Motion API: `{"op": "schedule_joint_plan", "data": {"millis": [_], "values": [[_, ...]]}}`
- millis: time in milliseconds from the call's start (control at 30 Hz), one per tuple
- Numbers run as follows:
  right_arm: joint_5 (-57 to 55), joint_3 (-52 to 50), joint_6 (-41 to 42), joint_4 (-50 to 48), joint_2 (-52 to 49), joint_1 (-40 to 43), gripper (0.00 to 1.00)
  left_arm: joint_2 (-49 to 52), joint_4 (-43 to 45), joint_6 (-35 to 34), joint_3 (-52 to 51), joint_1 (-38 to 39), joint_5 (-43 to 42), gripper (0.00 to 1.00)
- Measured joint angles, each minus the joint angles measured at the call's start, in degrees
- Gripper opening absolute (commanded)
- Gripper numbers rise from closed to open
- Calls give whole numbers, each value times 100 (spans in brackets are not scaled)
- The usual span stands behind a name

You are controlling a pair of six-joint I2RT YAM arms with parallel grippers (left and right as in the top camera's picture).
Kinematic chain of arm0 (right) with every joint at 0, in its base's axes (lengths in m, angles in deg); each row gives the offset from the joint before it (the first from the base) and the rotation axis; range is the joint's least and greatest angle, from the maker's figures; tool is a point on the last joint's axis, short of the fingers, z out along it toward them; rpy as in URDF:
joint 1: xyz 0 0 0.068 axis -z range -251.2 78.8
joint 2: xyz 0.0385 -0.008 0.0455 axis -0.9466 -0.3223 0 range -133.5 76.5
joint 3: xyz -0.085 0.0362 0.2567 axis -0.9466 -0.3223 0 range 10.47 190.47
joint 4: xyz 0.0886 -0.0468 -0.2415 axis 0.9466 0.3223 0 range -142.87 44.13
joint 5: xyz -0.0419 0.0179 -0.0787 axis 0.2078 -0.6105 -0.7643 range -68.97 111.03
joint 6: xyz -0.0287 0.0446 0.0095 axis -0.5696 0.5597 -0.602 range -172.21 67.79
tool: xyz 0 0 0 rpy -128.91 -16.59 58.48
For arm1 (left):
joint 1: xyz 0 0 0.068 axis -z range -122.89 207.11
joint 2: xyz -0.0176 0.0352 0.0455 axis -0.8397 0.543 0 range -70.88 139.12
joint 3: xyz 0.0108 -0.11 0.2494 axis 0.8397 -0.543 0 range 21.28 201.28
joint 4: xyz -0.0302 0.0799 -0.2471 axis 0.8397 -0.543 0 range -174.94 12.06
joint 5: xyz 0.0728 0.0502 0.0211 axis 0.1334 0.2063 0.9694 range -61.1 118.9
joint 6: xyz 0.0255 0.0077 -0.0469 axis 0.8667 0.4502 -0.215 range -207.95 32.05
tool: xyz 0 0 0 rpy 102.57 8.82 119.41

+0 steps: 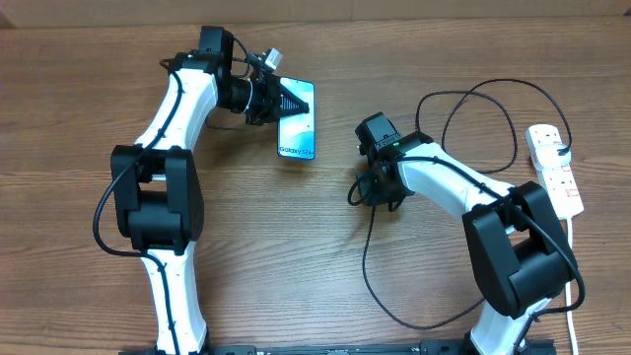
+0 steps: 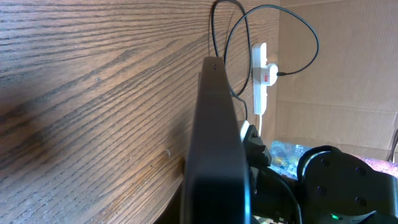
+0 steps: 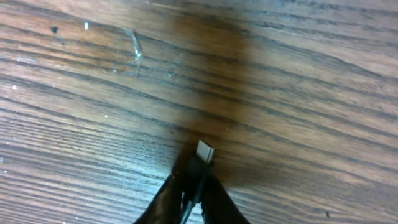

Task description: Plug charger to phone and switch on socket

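Note:
The phone (image 1: 298, 128), its cyan screen lit, is held up left of centre above the table, and my left gripper (image 1: 287, 100) is shut on its far end. In the left wrist view the phone (image 2: 217, 143) shows edge-on as a dark slab that hides the fingers. The charger (image 1: 367, 258), a thin black cable, loops from the socket (image 1: 555, 168) at the right edge round to my right gripper (image 1: 366, 189). In the right wrist view that gripper (image 3: 194, 180) is shut on the cable's plug, and the silver tip (image 3: 205, 150) pokes out just above the wood.
The socket (image 2: 260, 78) and the charger's loops (image 2: 273, 37) lie beyond the phone in the left wrist view. The socket's white cord (image 1: 575, 258) runs down the right edge. Cardboard walls (image 2: 342, 74) stand past the table edge.

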Motion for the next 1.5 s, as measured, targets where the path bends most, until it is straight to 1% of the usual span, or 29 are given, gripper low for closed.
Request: {"op": "schedule_joint_plan", "data": {"millis": [67, 333, 533, 667, 800, 933, 967, 1067, 1200, 1500], "values": [[24, 0, -2, -9, 0, 0, 3, 0, 0, 2, 0, 0, 0, 4], [39, 0, 4, -7, 0, 2, 4, 0, -76, 24, 0, 0, 0, 4], [42, -2, 0, -46, 0, 0, 4, 0, -114, 284, 0, 2, 0, 4], [44, -4, 0, -50, 0, 9, 4, 0, -289, 304, 0, 2, -24, 4], [223, -7, -33, -22, 22, 85, 4, 0, -225, 332, 0, 2, -474, 4], [949, -9, -240, -20, 208, 323, 4, 0, 341, 348, -2, 2, -1469, 4], [1145, -9, -275, -42, 326, 391, 4, 0, 503, 339, -2, 2, -1766, 4], [1912, -11, -446, -68, 811, 621, 4, 0, 726, 210, 0, 2, -2277, 4], [3029, -11, -822, -59, 1191, 828, 4, 0, 772, -72, -2, 2, -2588, 4], [5431, -11, -1683, -57, 1204, 870, 4, 0, 782, -839, -2, 39, -2771, 4]]}}
